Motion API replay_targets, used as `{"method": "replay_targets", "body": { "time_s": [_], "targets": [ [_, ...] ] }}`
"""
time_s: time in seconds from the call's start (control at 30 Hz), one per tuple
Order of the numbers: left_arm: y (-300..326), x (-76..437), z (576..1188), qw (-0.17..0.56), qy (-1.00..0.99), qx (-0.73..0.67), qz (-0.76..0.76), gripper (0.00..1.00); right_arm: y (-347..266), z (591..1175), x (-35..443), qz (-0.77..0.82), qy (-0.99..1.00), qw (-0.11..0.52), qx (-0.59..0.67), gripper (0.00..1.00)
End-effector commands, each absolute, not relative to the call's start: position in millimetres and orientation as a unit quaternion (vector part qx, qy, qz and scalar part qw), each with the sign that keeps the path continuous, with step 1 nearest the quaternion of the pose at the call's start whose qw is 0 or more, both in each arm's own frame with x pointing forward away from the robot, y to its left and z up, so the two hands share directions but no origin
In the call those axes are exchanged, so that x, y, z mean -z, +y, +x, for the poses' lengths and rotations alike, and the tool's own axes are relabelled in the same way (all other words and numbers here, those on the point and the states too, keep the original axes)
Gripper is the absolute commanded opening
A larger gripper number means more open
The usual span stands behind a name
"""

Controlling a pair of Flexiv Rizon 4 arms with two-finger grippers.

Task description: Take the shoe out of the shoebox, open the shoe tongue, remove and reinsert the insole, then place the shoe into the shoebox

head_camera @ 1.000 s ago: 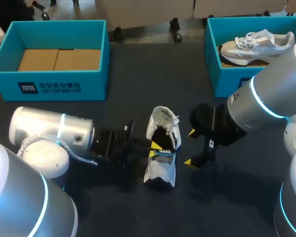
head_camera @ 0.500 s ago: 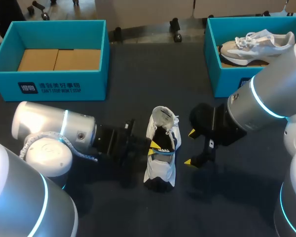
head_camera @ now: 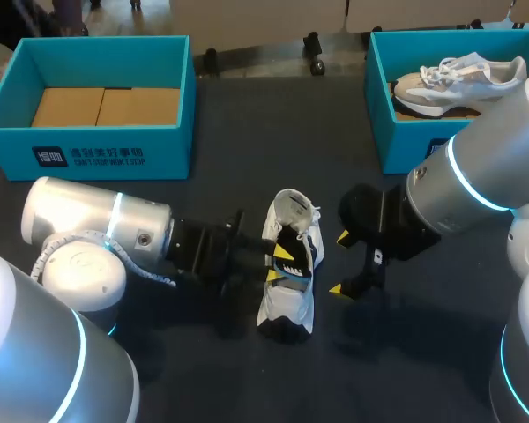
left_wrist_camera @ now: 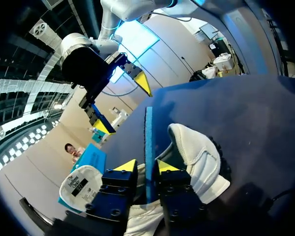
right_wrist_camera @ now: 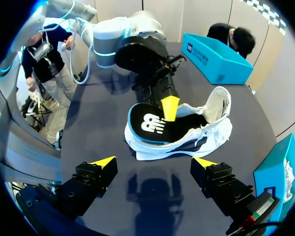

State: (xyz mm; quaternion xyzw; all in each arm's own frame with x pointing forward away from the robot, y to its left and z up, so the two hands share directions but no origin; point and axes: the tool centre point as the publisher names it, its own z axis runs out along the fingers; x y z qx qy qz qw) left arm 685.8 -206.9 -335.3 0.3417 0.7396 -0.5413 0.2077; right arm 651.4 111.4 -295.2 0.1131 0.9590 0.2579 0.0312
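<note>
The left gripper (head_camera: 279, 263) pinches the dark blue-edged insole (left_wrist_camera: 148, 132), which stands partly out of the white mesh sneaker (head_camera: 289, 304) lying mid-table. Just right of the sneaker, the right gripper (head_camera: 339, 263) hangs with fingers spread wide, touching nothing. A teal cardboard shoebox (head_camera: 397, 154) stands at far right.

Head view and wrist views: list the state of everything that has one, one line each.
White mesh shoe: on the table, mouth open.
Black blue-edged insole: partly out of the shoe.
Left gripper: shut on the insole.
Right gripper: open, empty, beside the shoe.
Left teal shoebox: open, no shoe inside.
Right teal shoebox: open, holds a grey-white sneaker.
</note>
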Motion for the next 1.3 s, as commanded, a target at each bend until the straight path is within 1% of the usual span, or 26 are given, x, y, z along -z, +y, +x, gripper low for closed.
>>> {"method": "replay_targets", "body": {
  "time_s": [0.03, 0.27, 0.6, 0.73, 0.77, 0.8, 0.9, 1.0, 1.07, 1.13, 1.17, 1.3],
  "targets": [
    [-205.2, 340.2, 683.4, 0.199, 0.745, 0.532, 0.35, 0.0, 110.7, 650.3, 295.6, 0.113, 0.959, 0.032, -0.259, 1.0],
    [-205.9, 353.2, 686.8, 0.192, 0.753, 0.512, 0.366, 0.0, 110.7, 650.3, 295.6, 0.113, 0.959, 0.032, -0.259, 1.0],
    [-207.4, 364.8, 699.2, 0.22, 0.755, 0.48, 0.389, 0.0, 110.7, 650.3, 295.6, 0.113, 0.959, 0.032, -0.259, 1.0],
    [-204.2, 359.6, 698.6, 0.221, 0.757, 0.486, 0.378, 0.0, 110.7, 650.3, 295.6, 0.113, 0.959, 0.032, -0.259, 1.0],
    [-203.3, 356.3, 697.6, 0.22, 0.756, 0.489, 0.375, 0.31, 110.7, 650.3, 295.6, 0.113, 0.959, 0.032, -0.259, 1.0],
    [-202.3, 352.2, 695.9, 0.219, 0.754, 0.494, 0.374, 0.39, 110.7, 650.3, 295.6, 0.113, 0.959, 0.032, -0.259, 1.0],
    [-200.1, 342.1, 689.6, 0.217, 0.747, 0.505, 0.373, 0.44, 110.7, 650.3, 295.6, 0.113, 0.959, 0.032, -0.259, 1.0],
    [-199.7, 335.5, 683.6, 0.21, 0.743, 0.513, 0.374, 0.42, 110.7, 650.3, 295.6, 0.113, 0.959, 0.032, -0.259, 1.0],
    [-199.9, 334.2, 680.3, 0.206, 0.742, 0.515, 0.376, 0.34, 110.7, 650.3, 295.6, 0.113, 0.959, 0.032, -0.259, 1.0],
    [-200.6, 335.2, 677.9, 0.2, 0.743, 0.517, 0.376, 0.14, 110.7, 650.3, 295.6, 0.113, 0.959, 0.032, -0.259, 1.0],
    [-200.9, 337.1, 676.8, 0.197, 0.743, 0.515, 0.378, 0.0, 110.7, 650.3, 295.6, 0.113, 0.959, 0.032, -0.259, 1.0],
    [-202.7, 347.0, 676.0, 0.186, 0.747, 0.506, 0.388, 0.0, 110.7, 650.3, 295.6, 0.113, 0.959, 0.032, -0.259, 1.0]
  ]
}}
